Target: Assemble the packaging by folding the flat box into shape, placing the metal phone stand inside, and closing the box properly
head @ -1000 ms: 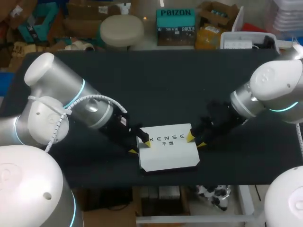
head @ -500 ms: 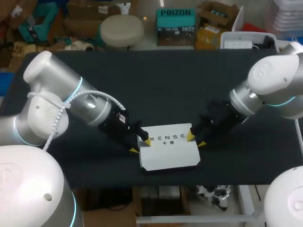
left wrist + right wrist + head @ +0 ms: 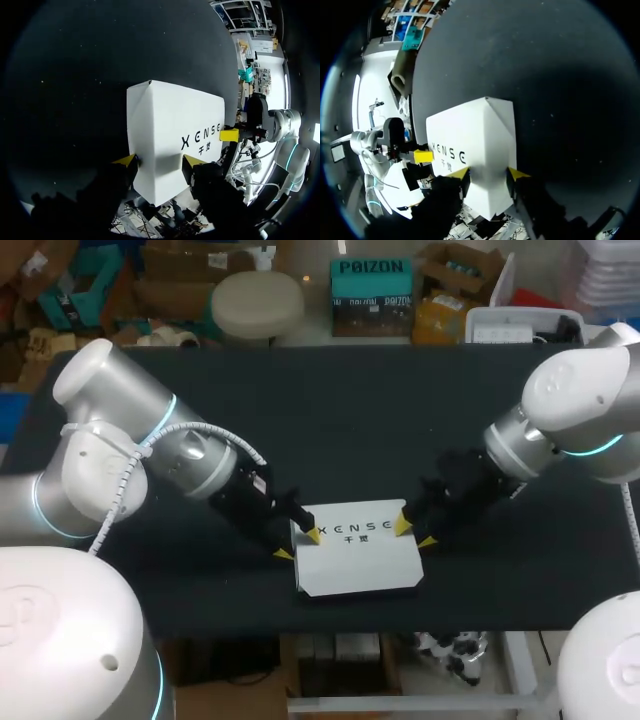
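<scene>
The white box (image 3: 355, 560) stands folded and closed on the black table (image 3: 330, 430), near its front edge. My left gripper (image 3: 297, 546) is at the box's left end, one yellow tip on the lid and the other against the side wall. My right gripper (image 3: 415, 533) clasps the right end the same way. In the left wrist view the box (image 3: 170, 130) runs ahead from between my gripper (image 3: 157, 161) fingers, with the right arm's yellow tip (image 3: 229, 134) at its far end. The right wrist view mirrors this: box (image 3: 475, 135), gripper (image 3: 490, 173). No phone stand is in view.
The table's front edge (image 3: 330, 602) lies just below the box. Dark cloth stretches bare behind the box and to both sides of the arms.
The left arm's elbow and forearm have shifted slightly to the right. The box and both grippers stay where they were.
</scene>
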Controlling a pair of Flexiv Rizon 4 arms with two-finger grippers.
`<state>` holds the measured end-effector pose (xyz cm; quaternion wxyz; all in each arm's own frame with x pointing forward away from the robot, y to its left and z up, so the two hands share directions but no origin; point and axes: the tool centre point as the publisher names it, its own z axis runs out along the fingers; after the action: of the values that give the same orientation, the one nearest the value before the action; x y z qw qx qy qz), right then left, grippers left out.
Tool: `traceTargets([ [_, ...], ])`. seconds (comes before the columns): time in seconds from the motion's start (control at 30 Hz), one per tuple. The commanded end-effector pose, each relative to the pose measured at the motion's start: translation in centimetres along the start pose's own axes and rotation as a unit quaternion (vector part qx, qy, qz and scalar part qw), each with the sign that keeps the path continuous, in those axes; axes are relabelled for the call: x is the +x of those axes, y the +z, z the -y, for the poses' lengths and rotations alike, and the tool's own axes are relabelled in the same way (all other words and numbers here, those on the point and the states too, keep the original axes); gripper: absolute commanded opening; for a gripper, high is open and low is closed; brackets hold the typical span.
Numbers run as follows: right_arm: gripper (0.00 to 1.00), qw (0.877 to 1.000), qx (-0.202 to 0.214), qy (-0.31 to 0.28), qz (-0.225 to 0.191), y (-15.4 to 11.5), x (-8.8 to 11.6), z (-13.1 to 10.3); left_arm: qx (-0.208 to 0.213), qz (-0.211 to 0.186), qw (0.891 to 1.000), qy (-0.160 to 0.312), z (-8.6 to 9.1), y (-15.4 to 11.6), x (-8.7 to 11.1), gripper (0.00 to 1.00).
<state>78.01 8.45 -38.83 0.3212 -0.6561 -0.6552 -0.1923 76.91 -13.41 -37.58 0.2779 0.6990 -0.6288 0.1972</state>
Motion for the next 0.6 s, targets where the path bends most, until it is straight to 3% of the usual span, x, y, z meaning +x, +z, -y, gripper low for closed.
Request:
traceTargets([
  [0.03,0.48,1.0,0.01,0.004,-0.004,0.25,0.55,-0.39,-0.001,0.0,1.0,-0.002,0.0,0.22,0.8,0.56],
  [0.1,0.48,1.0,0.014,0.007,-0.005,0.25,0.53,-0.47,-0.005,-0.004,1.0,-0.006,-0.03,0.21,0.81,0.57],
  [0.23,0.45,1.0,0.023,0.014,-0.008,0.21,0.54,-0.65,-0.014,-0.008,1.0,-0.013,0.14,0.06,0.83,0.49],
  [0.6,0.47,0.999,0.031,0.02,-0.011,-0.26,1.03,-0.76,-0.023,-0.015,0.999,-0.025,0.42,-0.37,0.71,0.54],
])
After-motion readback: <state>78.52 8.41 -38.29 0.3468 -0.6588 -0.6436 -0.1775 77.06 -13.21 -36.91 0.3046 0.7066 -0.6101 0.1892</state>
